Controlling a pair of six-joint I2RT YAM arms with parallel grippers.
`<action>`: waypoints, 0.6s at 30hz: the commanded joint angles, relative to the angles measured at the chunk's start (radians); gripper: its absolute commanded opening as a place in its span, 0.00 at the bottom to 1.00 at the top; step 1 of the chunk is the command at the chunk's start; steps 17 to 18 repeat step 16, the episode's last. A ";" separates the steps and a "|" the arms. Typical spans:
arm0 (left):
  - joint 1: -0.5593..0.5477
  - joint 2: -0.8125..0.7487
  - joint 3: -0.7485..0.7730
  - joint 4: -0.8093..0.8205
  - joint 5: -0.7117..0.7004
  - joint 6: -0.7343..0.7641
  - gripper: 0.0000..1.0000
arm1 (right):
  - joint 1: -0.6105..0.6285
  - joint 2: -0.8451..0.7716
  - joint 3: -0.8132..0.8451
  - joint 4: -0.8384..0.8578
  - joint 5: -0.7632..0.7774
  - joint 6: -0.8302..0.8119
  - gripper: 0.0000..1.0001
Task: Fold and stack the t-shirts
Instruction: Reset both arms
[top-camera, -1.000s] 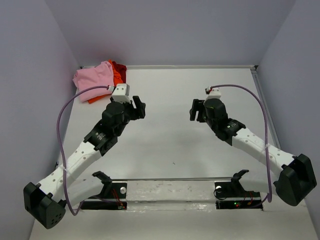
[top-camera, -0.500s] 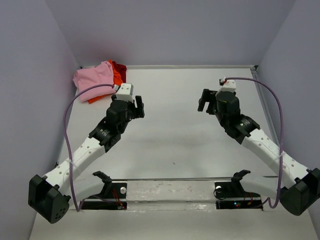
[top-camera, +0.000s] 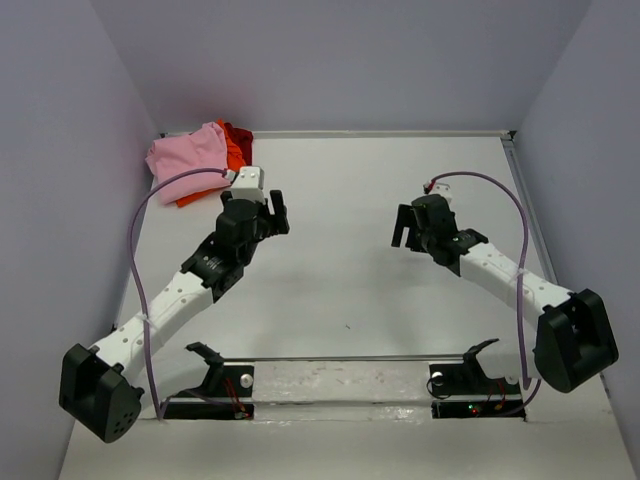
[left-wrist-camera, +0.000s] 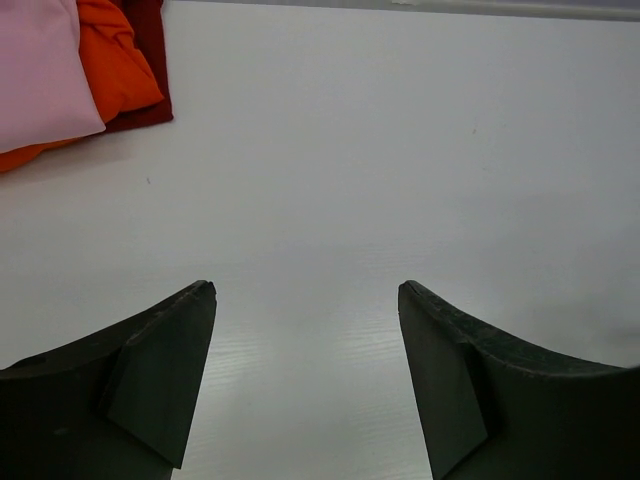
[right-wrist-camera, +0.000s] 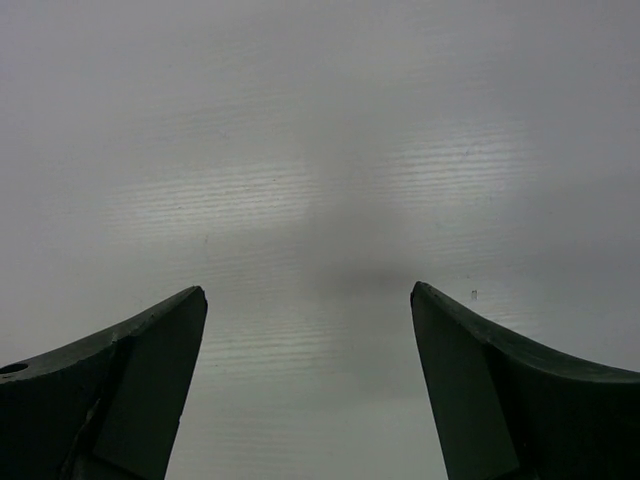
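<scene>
Here the table (top-camera: 340, 190) is boxed by a left wall (top-camera: 60, 150), back wall (top-camera: 340, 60) and right wall (top-camera: 590, 120), with broad bare surface across the middle and right. The pink t-shirt (top-camera: 188, 155) lies bunched in the far-left corner, on top of the orange-red t-shirt (top-camera: 234, 150). The heap's long axis slants from near-left to far-right; which way the necks point I cannot tell. The left gripper (top-camera: 272, 212) is just near-right of the heap, jaws apart, nothing between. The right gripper (top-camera: 405, 228) is well apart from the shirts over bare table, jaws wide, holding nothing.
</scene>
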 joint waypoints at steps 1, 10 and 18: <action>0.002 -0.051 0.017 0.056 -0.043 -0.008 0.83 | -0.004 -0.034 0.008 0.032 -0.022 0.019 0.88; 0.002 -0.046 0.027 0.041 -0.042 -0.014 0.84 | -0.004 -0.028 0.020 0.032 -0.046 0.021 0.88; 0.002 -0.009 0.041 0.036 -0.017 -0.021 0.83 | -0.004 -0.031 0.035 0.034 -0.040 0.030 0.88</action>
